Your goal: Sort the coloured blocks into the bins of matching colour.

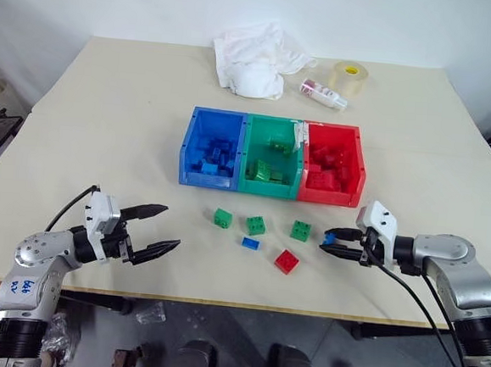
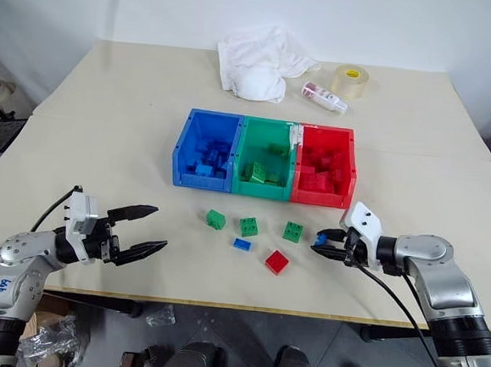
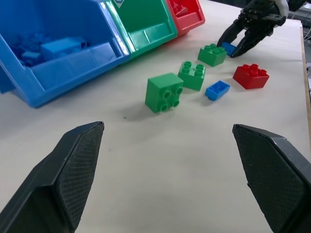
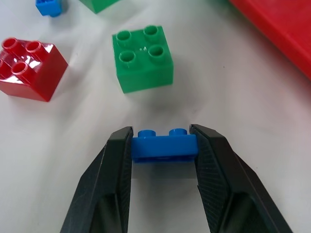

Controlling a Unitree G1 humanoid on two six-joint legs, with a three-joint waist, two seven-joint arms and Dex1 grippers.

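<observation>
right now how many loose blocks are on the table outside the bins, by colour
green blocks: 3
blue blocks: 2, one between the right claw fingers
red block: 1
total: 6

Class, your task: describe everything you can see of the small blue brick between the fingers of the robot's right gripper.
The blue brick is a thin, flat piece of glossy plastic with two round studs showing along its top edge. It lies level, studs up, pinched end to end between the two black fingers of the right gripper, at or just above the pale table; whether it has lifted cannot be told. It sits in front of the red bin, near a green block, apart from it.
</observation>
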